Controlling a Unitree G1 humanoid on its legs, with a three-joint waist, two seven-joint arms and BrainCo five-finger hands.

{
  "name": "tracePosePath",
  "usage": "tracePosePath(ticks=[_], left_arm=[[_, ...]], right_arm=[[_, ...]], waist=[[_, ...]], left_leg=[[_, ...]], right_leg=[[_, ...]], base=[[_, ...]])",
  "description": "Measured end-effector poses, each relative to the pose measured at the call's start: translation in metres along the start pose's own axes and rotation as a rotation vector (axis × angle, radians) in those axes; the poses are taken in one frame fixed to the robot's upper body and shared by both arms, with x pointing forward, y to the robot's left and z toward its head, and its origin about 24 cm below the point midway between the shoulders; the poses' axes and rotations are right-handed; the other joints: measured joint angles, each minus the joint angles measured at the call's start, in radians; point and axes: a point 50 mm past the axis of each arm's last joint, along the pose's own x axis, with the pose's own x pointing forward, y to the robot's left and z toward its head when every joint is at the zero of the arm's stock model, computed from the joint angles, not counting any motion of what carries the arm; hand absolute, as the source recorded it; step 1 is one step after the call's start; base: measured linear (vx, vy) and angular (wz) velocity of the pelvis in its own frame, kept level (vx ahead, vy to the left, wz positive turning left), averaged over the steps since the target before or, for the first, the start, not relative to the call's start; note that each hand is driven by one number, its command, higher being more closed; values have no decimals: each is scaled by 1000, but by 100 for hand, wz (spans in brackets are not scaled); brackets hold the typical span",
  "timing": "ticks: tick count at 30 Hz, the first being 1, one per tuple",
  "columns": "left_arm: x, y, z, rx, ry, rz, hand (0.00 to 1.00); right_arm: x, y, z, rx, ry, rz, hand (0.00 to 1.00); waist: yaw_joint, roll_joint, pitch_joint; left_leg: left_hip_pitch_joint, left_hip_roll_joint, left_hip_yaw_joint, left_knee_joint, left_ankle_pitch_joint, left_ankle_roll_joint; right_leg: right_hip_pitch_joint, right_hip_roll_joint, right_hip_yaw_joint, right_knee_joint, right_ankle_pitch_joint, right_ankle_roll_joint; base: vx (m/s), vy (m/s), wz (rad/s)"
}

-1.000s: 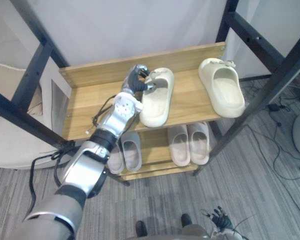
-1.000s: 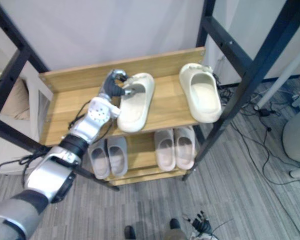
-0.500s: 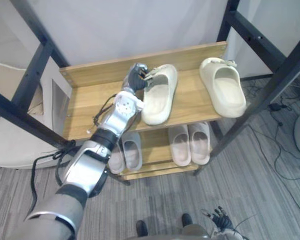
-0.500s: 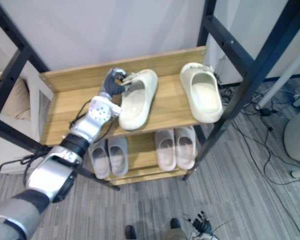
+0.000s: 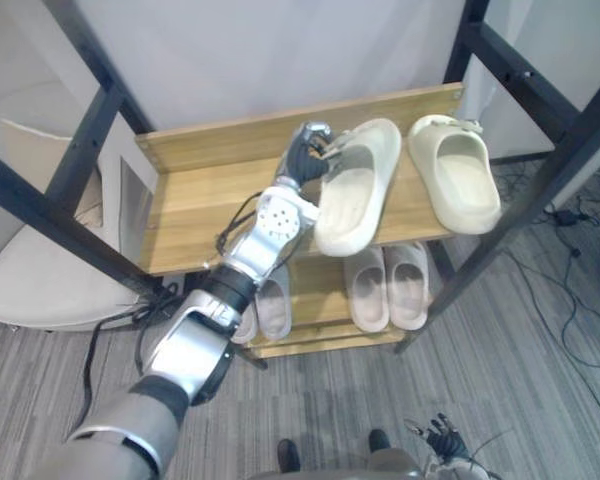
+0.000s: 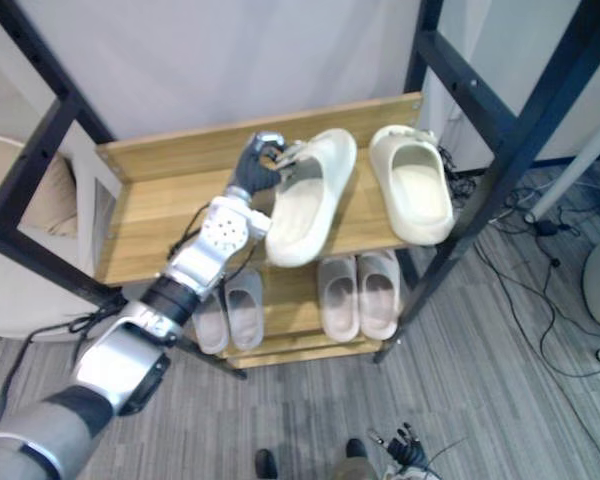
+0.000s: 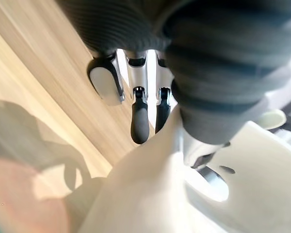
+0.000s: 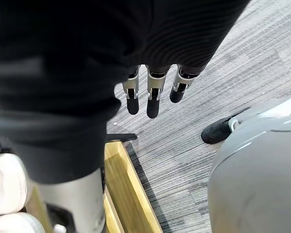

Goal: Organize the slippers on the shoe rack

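Observation:
My left hand (image 5: 305,155) is shut on the strap end of a cream slipper (image 5: 355,190), holding it tilted over the top shelf of the wooden shoe rack (image 5: 200,200). The slipper's heel hangs past the shelf's front edge. In the left wrist view the fingers (image 7: 139,119) curl against the cream slipper (image 7: 150,194). A second cream slipper (image 5: 458,175) lies flat on the same shelf, just to the right. My right hand (image 5: 435,440) hangs low near the floor, its fingers (image 8: 153,99) straight and holding nothing.
On the lower shelf sit a pinkish pair (image 5: 388,287) and a grey pair (image 5: 265,305). Black metal frame posts (image 5: 525,185) cross in front of the rack on both sides. A white chair (image 5: 30,290) stands at the left. Cables (image 5: 580,300) trail on the grey carpet at the right.
My left hand has carried the cream slipper to the right, closer to the second slipper, and raised it off the shelf. The camera view has also shifted.

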Motion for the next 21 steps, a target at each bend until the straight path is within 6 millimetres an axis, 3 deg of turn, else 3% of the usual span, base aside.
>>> tracePosePath(ticks=[12,21], left_arm=[[2,-11,-7,-12,61,-21,100],[7,2,-12,-28,106,28,100]], right_arm=[[-1,-2,-2,22,3,-19,0],[-2,-4,-4,58,5,-37,0]], waist=[[-2,1,-1],[-5,1,-1]], left_leg=[[0,2,35,-1,1,1],[-7,6,69,-4,-2,4]], right_leg=[[-41,1,45,46,-10,4],[-83,2,78,64,-11,8]], base=[[-19,-1,-10],[-14,-8,-12]])
